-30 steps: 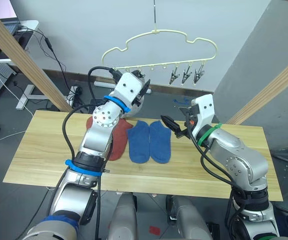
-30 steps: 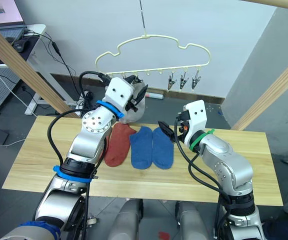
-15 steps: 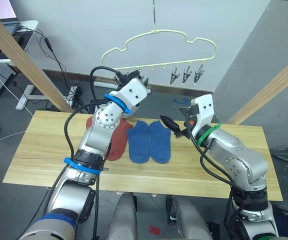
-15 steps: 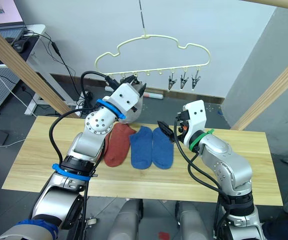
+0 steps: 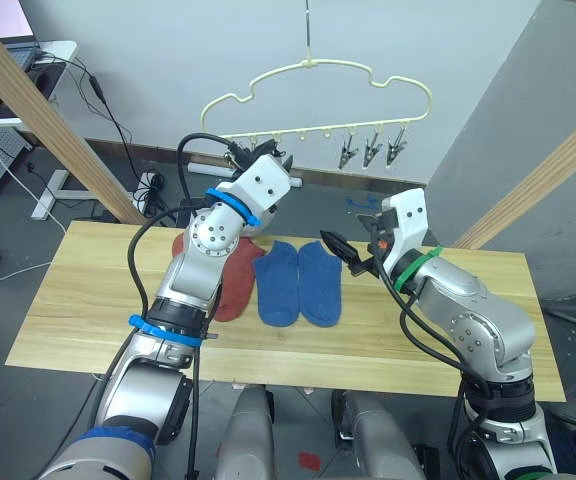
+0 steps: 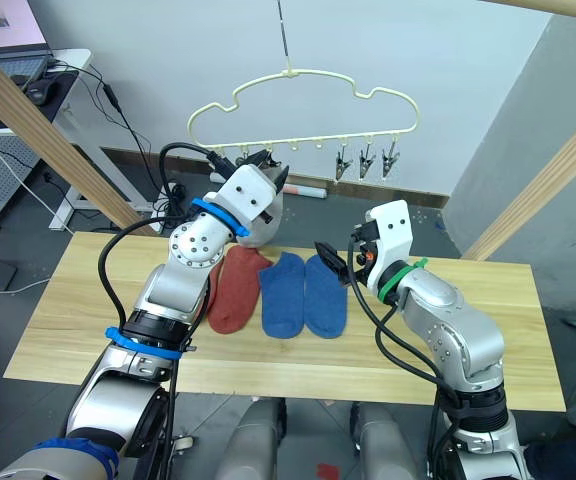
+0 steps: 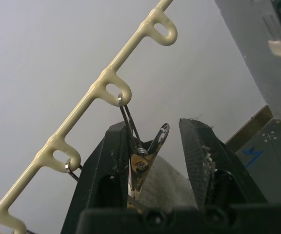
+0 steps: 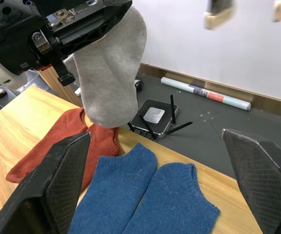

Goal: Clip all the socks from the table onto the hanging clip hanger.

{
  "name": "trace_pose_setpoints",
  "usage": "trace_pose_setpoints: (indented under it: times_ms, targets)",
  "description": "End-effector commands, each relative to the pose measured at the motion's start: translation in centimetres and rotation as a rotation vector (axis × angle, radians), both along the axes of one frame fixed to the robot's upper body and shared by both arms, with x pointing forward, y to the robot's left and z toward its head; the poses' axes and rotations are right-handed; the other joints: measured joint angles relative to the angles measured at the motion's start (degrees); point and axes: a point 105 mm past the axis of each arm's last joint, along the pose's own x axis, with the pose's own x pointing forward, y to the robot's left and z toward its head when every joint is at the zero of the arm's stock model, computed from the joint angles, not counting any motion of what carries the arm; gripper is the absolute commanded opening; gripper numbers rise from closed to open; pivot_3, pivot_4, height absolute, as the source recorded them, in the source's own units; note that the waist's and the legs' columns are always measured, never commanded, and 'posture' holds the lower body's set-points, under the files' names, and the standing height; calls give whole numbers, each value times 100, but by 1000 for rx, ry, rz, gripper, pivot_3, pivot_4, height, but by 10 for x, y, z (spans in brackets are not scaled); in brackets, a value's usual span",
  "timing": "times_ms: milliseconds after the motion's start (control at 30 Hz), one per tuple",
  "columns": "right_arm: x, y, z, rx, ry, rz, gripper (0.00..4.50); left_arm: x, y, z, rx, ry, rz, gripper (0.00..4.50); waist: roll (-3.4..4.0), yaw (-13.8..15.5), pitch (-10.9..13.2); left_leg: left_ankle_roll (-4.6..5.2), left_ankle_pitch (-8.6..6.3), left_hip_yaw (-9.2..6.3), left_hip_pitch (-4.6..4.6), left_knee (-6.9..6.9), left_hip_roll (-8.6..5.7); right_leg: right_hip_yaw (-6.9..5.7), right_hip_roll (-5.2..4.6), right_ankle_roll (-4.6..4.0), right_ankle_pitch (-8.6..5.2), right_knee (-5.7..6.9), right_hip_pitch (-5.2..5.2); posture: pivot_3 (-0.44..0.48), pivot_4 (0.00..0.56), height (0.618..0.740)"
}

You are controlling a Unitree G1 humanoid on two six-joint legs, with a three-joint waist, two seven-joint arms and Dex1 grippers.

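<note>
Since a second ago the left gripper (image 7: 155, 161) has turned a little and narrowed its opening; the clip hanger (image 5: 318, 66), the right arm and the socks on the table look unchanged.

Up at the hanger's lower rail, the left gripper has its two black fingers (image 7: 199, 156) spread apart on either side of a small metal clip (image 7: 139, 155) that dangles from one of the rail's loops. A light grey sock (image 8: 112, 73) hangs down from that clip, its toe end drooping above the far edge of the table (image 5: 88, 300). Three more clips (image 5: 373, 150) hang free toward the right end of the rail.

On the table lie two blue socks (image 5: 298, 282) side by side and touching, with a rust-red sock (image 5: 236, 280) just to their left; a second bit of rust-red (image 5: 180, 243) peeks out behind the left arm.

Over the table, to the right of the blue socks, the right gripper (image 5: 343, 255) hovers with its fingers (image 8: 57, 180) wide apart and nothing between them.
</note>
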Motion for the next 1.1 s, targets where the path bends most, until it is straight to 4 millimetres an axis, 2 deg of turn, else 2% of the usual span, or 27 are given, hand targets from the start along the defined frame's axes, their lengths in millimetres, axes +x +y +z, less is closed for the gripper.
trace_pose_setpoints:
  times_ms: [33,167,233,467,600,733,833,933,1100]
  targets:
    - [-6,0,15,22,-62,4,4500,-3,0,16,-19,-56,-11,1368,0,0,0,0,0,0,0,0,0,0,0,0,0,0,0,116,316,740]
    - [-6,0,15,22,-62,4,4500,-4,-1,16,-9,-65,-15,386,0,0,0,0,0,0,0,0,0,0,0,0,0,0,0,116,316,740]
    - [-6,0,15,22,-61,3,4500,-5,-1,17,-4,-71,-15,177,0,0,0,0,0,0,1,0,0,0,0,0,0,1,0,116,316,740]
    - [-6,0,15,24,-60,1,4500,-8,-5,19,58,-113,-20,174,0,0,0,0,0,0,0,1,0,0,0,-2,1,2,0,116,317,740]
    - [-5,0,14,26,-60,-2,4500,-16,-16,20,232,-228,-37,174,0,3,0,0,0,0,1,1,0,0,0,-4,2,2,0,117,318,740]
    - [-5,-1,14,27,-59,-6,4500,-24,-22,26,287,-348,-52,174,0,17,0,0,0,-1,-1,1,-1,-1,-1,-3,2,0,0,115,318,740]
    - [-5,0,14,27,-58,-7,4500,-30,-25,30,158,-340,-110,174,0,44,0,0,0,-2,-3,1,-2,-4,-3,-6,3,0,0,115,317,740]
    - [-5,0,14,27,-58,-7,4500,-34,-24,36,-94,-269,-179,174,0,57,0,0,0,-3,-6,1,-5,-6,-7,-18,10,-3,0,114,317,740]
    - [-5,0,14,27,-58,-6,4500,-22,-6,41,-464,-99,-168,174,-1,11,0,1,1,-11,-8,3,-4,-13,-6,-21,12,3,0,113,317,740]
